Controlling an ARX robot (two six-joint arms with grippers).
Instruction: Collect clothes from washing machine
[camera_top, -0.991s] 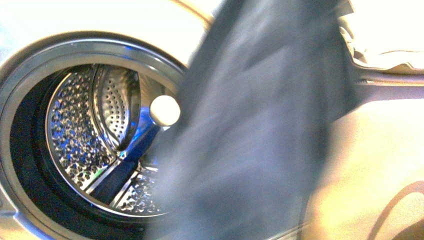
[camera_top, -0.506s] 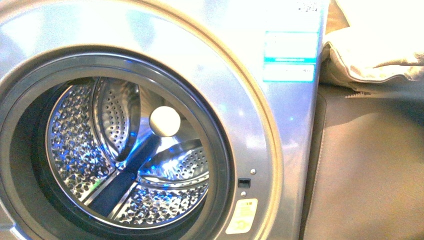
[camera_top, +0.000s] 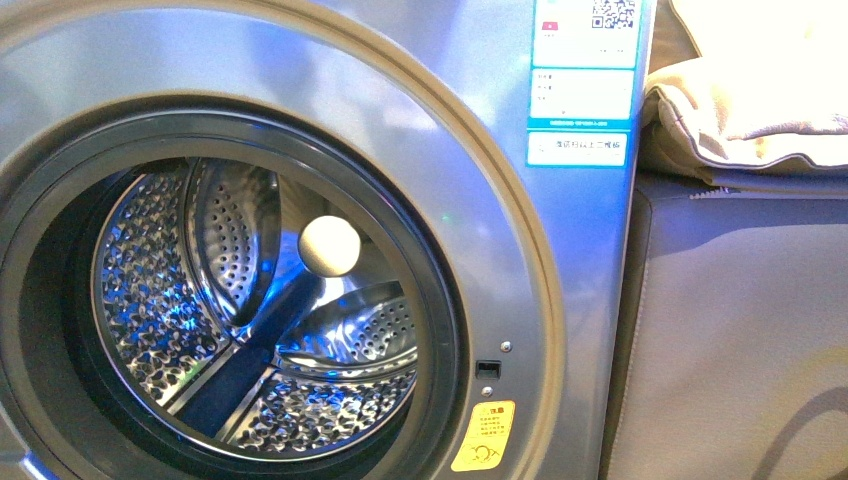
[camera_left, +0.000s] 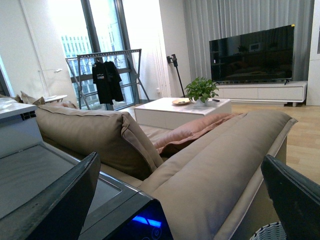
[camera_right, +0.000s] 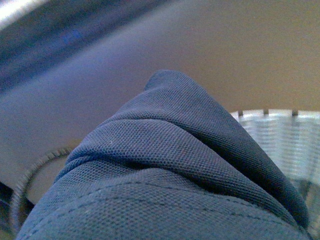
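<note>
The washing machine (camera_top: 300, 80) fills the front view, its silver-grey front round an open porthole. Its perforated steel drum (camera_top: 250, 330) holds no fabric that I can see; a pale round knob (camera_top: 329, 245) sits at the drum's centre. Neither arm shows there. Navy ribbed-knit clothes (camera_right: 170, 175) fill the right wrist view, bunched in folds over my right gripper, which is shut on them with its fingers hidden. My left gripper (camera_left: 180, 210) is open and holds nothing, above the machine's black top panel (camera_left: 125, 215) with its blue light.
A tan sofa (camera_top: 740, 330) stands against the machine's right side, with a cream cushion (camera_top: 750, 100) on top. A woven basket rim (camera_right: 280, 135) lies beyond the held fabric; the basket rim (camera_left: 272, 232) also shows by the sofa back (camera_left: 215, 165). Coffee table (camera_left: 180, 107) and TV (camera_left: 252, 52) are far off.
One second ago the navy garment swept across the front of the drum in the front view. It has since left that view, and the machine's front and stickers show plainly.
</note>
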